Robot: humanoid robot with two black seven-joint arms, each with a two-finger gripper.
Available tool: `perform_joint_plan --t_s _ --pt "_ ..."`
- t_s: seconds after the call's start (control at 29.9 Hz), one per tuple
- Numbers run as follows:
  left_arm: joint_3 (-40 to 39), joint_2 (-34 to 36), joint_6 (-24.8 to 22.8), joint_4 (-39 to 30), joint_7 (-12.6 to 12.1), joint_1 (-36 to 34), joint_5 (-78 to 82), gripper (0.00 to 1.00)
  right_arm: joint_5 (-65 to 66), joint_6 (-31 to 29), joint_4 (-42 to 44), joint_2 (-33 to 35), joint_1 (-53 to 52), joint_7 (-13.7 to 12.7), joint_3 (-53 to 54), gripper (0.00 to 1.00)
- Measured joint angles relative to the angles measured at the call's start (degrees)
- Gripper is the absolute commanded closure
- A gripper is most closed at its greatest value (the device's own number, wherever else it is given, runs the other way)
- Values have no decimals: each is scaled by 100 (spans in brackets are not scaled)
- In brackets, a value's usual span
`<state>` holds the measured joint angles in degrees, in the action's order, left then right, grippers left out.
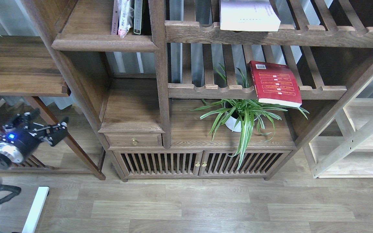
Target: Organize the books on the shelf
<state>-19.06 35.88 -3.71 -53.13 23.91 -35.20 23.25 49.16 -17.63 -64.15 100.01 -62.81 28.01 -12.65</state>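
Observation:
A red book (275, 83) with yellow text bands lies flat on the middle slatted rack, its near corner hanging over the front rail. On the top slatted rack rests a pale book (248, 14), also flat. The shelf (104, 42), a narrow dark compartment with a rounded lip at upper left, holds a greenish-spined book (138, 16) standing upright beside a plastic-wrapped pink item (124, 16). My left gripper (50, 120) hangs low at the far left, well away from the books, open and holding nothing. The right arm is out of view.
A potted spider plant (241, 115) stands under the red book on the cabinet top. A drawer (134, 141) and slatted cabinet doors (199, 163) sit below. A wide plain board (18, 68) juts out above my left gripper. A light wooden frame (351, 142) stands at right.

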Motion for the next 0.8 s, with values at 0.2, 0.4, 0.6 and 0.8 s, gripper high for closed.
perform_joint_plan --t_s 0.2,0.4,0.6,0.8 --pt "146 -529 -21 1 -67 -144 490 0 313 334 2 -576 52 -1 -468 99" --pt "640 -1101 -184 9 -118 -709 827 0 405 794 0 -1530 374 -1 -610 99" --pt "1488 -1951 -314 205 -170 -1368 845 0 574 1252 28 -2356 713 -2 -610 99" --pt "1943 -2922 -549 721 -353 -1732 842 0 859 1725 44 -3059 996 -2 -609 99"
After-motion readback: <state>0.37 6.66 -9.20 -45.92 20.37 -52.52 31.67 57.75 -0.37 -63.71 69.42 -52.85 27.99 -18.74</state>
